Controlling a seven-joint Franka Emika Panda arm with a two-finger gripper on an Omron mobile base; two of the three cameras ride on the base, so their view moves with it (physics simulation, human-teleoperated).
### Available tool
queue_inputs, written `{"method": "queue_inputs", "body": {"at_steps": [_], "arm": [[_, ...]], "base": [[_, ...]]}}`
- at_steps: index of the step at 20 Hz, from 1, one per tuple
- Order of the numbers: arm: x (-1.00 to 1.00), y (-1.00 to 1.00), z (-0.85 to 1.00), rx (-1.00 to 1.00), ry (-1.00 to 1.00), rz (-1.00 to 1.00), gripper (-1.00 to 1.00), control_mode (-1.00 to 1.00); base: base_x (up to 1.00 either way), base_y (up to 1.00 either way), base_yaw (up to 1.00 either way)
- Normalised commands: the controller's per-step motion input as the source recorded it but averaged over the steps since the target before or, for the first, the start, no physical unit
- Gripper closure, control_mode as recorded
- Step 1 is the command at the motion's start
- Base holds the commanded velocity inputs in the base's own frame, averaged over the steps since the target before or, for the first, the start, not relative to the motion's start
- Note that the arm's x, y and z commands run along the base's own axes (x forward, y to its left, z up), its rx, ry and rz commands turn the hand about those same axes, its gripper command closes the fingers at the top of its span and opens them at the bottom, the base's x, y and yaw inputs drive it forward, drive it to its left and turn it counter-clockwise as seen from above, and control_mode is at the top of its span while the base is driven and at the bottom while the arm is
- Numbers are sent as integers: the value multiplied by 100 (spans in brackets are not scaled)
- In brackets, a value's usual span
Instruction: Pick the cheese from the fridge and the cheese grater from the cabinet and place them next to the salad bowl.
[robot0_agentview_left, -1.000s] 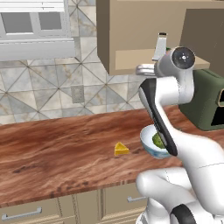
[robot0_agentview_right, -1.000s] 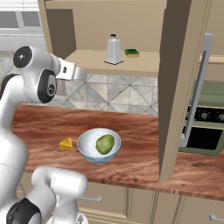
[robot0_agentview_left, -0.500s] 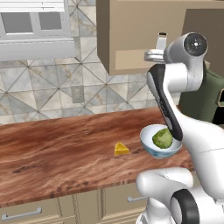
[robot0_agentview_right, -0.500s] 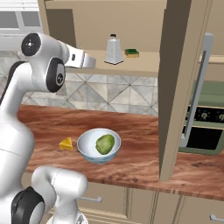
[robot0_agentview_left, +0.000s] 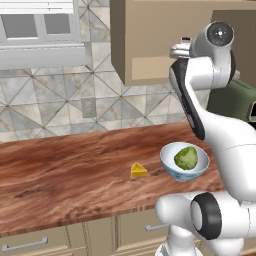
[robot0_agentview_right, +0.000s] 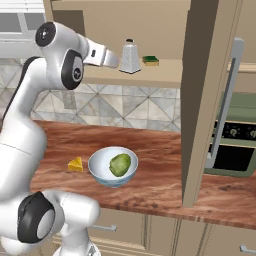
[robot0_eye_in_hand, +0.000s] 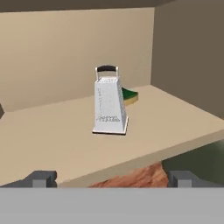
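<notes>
So in the left base view the arm was up high, wrist level with the bottom of the cabinet at about 1 o'clock in the picture. The cheese was already sitting on the wooden worktop, thin end pointing roughly toward 12 o'clock, just beside the salad bowl, which was at its 3 o'clock.

From the right base view things were easier to read. The pincer was reaching in at shelf level, and the cheese grater stood just past its tip toward 3 o'clock, apart from it as far as I could tell. The grater was upright, long axis vertical, dark handle on top. A flat green-and-yellow sponge lay right behind it. Down on the worktop the bowl had the cheese at its 9 o'clock.

Hand view: the pincer was spread wide with nothing in it, one fingertip down at 7 o'clock, the other at 5. The grater stood dead centre on the shelf, tapering toward 12 o'clock, broad perforated face turned toward the camera.
</notes>
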Motion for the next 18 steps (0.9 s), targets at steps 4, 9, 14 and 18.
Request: {"method": "queue_inputs", "body": {"at_steps": [4, 9, 14, 18], "arm": [[43, -12, 0, 4, 13, -6, -100, -100], [30, -6, -3, 5, 11, 0, -100, -100], [31, -5, -14, 0, -1, 0, -100, -100], [13, -3, -22, 0, -13, 0, -100, -100]], "base": [[0, 0, 0], [0, 0, 0], [0, 0, 0], [0, 0, 0]]}}
